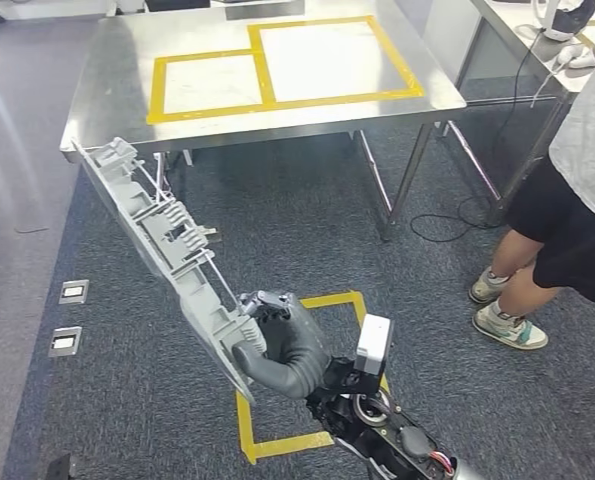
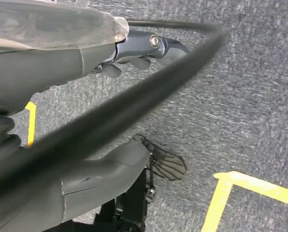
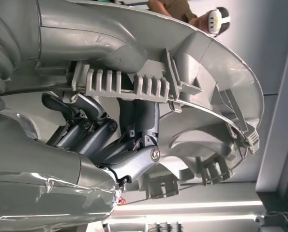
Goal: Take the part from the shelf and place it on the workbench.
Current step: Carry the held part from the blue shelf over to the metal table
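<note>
Right hand point(image 1: 283, 345) sits nearest in the head view, at the near centre, fingers wrapped around the near end of the part point(image 1: 162, 235). Part is a long grey plastic moulding with ribs and clips, held off the floor and slanting from the hand up toward the far left; its far tip overlaps the near-left corner of the workbench point(image 1: 113, 90) in the picture, contact not determinable. Right wrist view confirms the grip: dark fingers point(image 3: 98, 130) curl into the ribbed inner side of the part point(image 3: 193, 96), thumb on the outer shell.

Left hand point(image 2: 135, 50) appears in the left wrist view over grey carpet; its dark fingers lie partly curled with nothing visible between them, though a black cable point(image 2: 109, 116) crosses the picture and I cannot tell the fingers' state with confidence.

Workbench is stainless steel, at the far side, with two rectangles of yellow tape point(image 1: 264, 65) on top. Yellow tape square point(image 1: 279, 445) marks the carpet under the right arm. Person point(image 1: 573, 190) in black shorts and sneakers stands at the right, beside a second table point(image 1: 505, 25).
</note>
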